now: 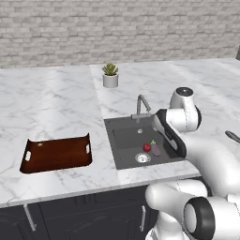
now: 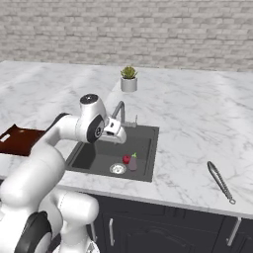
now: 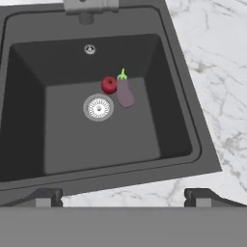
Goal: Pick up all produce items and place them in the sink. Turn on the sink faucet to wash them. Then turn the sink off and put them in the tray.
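Produce: red fruit [image 3: 109,85] touching purple vegetable [image 3: 125,93], centre of sink [image 3: 29,120], beside drain [image 3: 98,107].
Fingers [image 3: 123,197]: spread wide, empty, bottom edge.

White marble counter [image 1: 56,108] over dark cabinets, brick wall behind. On it: brown tray [image 1: 56,154] at left front, potted succulent [image 1: 110,75] behind sink [image 1: 123,140], faucet [image 1: 142,107] at sink's back edge, metal utensil [image 2: 221,182] lying right of sink, well apart.

Red fruit [image 3: 109,85] and purple vegetable [image 3: 125,93] touching, beside drain [image 3: 98,107] in sink [image 3: 67,62]
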